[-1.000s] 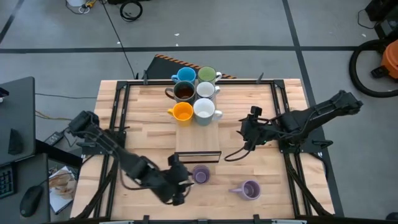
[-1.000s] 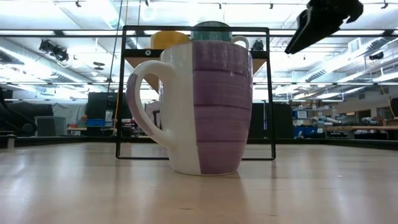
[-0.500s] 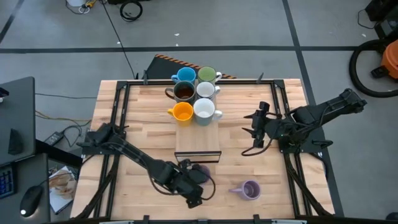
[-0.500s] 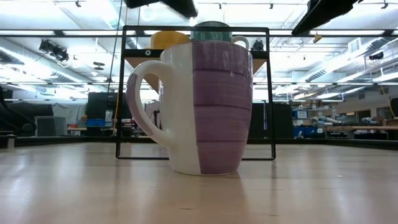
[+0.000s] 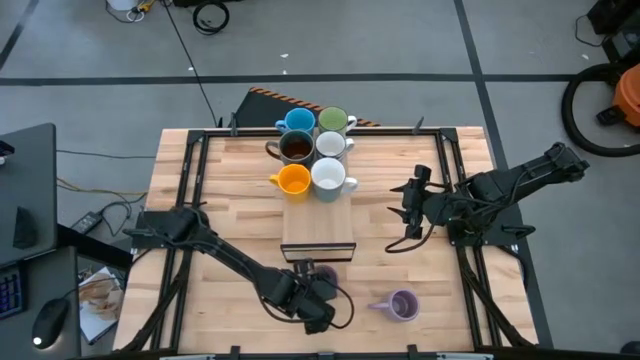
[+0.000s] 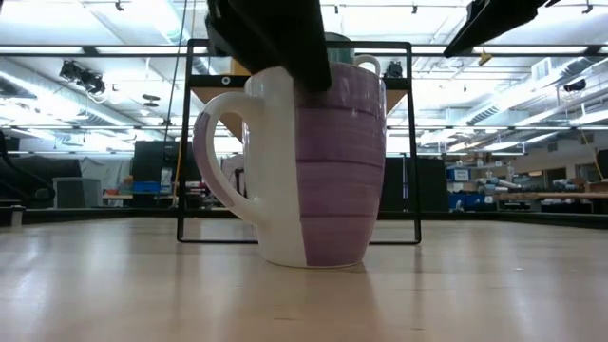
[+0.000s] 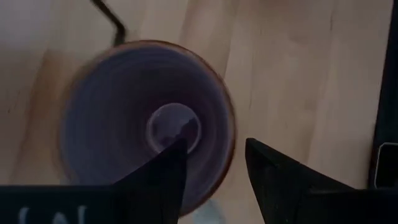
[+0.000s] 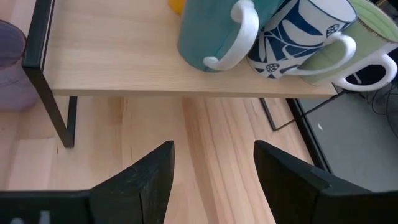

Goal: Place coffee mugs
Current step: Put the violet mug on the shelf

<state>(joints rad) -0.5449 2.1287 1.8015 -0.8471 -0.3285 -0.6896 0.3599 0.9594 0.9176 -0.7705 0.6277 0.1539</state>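
Observation:
A lavender-and-white mug (image 5: 322, 270) (image 6: 318, 161) stands upright on the table, just near of the wooden shelf. My left gripper (image 5: 316, 288) (image 7: 214, 146) hangs over it, open and pointing down. One finger is inside the mouth and the other outside the rim (image 7: 231, 134). A second lavender mug (image 5: 402, 305) stands to its right, handle toward the left. The blue (image 5: 298, 122), green (image 5: 333, 121), dark brown (image 5: 295, 147), orange (image 5: 293, 180) and two white mugs (image 5: 331, 146) (image 5: 328, 177) rest on the shelf. My right gripper (image 5: 405, 208) (image 8: 211, 149) waits open, right of the shelf.
The wooden shelf (image 5: 318, 235) on a black frame (image 8: 43, 74) runs down the table's middle, and the mugs crowd its far end. Black rails (image 5: 186, 190) run along the table's left and right sides. Bare wood lies between the shelf and my right gripper.
My left gripper has swung from the mug's near-left side toward the right, over the mug, and come down until its fingers straddle the rim. My right gripper drew back a little toward the table's right edge, then kept still. Neither mug has moved.

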